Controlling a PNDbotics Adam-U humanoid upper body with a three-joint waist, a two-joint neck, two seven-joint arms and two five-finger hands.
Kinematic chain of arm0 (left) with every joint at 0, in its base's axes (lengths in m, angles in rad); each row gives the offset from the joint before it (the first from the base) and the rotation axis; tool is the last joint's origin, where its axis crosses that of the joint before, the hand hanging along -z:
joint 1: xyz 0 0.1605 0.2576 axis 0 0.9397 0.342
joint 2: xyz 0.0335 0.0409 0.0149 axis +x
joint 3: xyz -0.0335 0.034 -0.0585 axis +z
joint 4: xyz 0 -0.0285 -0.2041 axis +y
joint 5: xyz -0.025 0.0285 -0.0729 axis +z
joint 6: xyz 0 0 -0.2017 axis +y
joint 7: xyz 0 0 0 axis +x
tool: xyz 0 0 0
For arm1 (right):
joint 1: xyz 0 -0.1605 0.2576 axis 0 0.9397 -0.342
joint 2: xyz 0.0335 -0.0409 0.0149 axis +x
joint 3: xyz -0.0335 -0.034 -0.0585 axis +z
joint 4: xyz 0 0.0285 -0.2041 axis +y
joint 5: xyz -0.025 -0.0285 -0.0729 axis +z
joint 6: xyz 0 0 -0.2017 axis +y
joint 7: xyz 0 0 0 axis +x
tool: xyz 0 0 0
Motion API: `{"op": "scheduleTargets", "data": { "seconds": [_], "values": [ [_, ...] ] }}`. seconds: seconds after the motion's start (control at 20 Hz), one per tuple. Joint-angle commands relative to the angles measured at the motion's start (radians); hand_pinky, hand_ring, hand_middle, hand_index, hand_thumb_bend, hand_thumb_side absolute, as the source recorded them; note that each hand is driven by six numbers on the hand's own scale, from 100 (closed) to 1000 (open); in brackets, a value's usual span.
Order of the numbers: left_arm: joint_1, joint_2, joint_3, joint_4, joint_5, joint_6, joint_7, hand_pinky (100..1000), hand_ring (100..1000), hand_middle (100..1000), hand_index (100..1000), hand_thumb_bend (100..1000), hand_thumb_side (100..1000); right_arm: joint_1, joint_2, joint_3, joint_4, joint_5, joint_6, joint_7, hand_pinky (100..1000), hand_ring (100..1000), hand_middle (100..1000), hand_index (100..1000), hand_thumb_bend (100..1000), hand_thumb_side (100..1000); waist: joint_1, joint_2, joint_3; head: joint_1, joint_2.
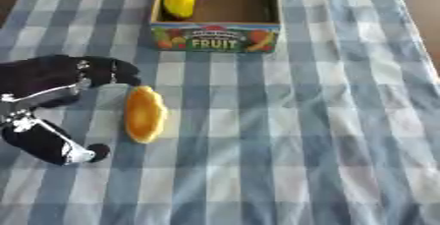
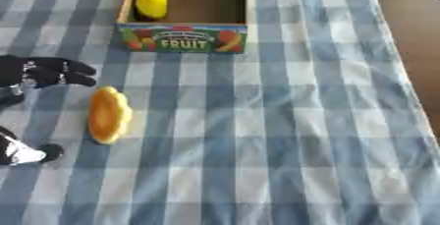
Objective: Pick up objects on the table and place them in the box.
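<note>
1. The table is covered by a blue and white checked cloth (image 1: 326, 121) that fills most of both views.
2. A cardboard box (image 1: 216, 38) stands at the far side of the cloth, a little left of centre, its near wall printed with fruit pictures and the word FRUIT.
3. Inside the box, against its left wall, lies a yellow object (image 1: 178, 0); its exact kind cannot be made out.
4. An orange-yellow object (image 1: 144, 114) with a wavy edge lies flat on the cloth, nearer than the box and well apart from it, its long side running near to far.
5. The robot's left hand (image 1: 60, 79) comes in from the left edge, black with silver joints.
6. Its fingers (image 1: 120, 74) reach toward the far end of the orange-yellow object and end just beside it; whether they touch it cannot be told.
7. The thumb (image 1: 86, 153) points toward the object's near end but stays apart from it.
8. The hand is spread wide, fingers and thumb apart, the object lying just right of the gap between them, nothing pinched.
9. A dark part, likely the right hand, shows at the top right corner of the right eye view.
</note>
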Motion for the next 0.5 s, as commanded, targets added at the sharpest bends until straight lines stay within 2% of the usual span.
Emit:
{"op": "scheduleTargets", "data": {
  "seconds": [0.05, 0.5],
  "values": [
    [-0.024, 0.009, -0.002, -0.009, -0.027, 0.017, -0.037, 956, 1000, 938, 947, 533, 100, -0.004, -0.021, -0.017, -0.016, -0.002, 0.008, -0.005, 838, 976, 696, 793, 100, 331, 0.003, -0.017, -0.002, 0.001, 0.009],
    [-0.018, 0.005, -0.012, 0.043, -0.090, 0.028, -0.075, 950, 999, 926, 943, 612, 100, 0.003, -0.018, -0.018, -0.016, -0.007, 0.024, -0.010, 834, 979, 692, 790, 100, 355, 0.010, -0.014, -0.006, 0.003, 0.011]
  ]
}}
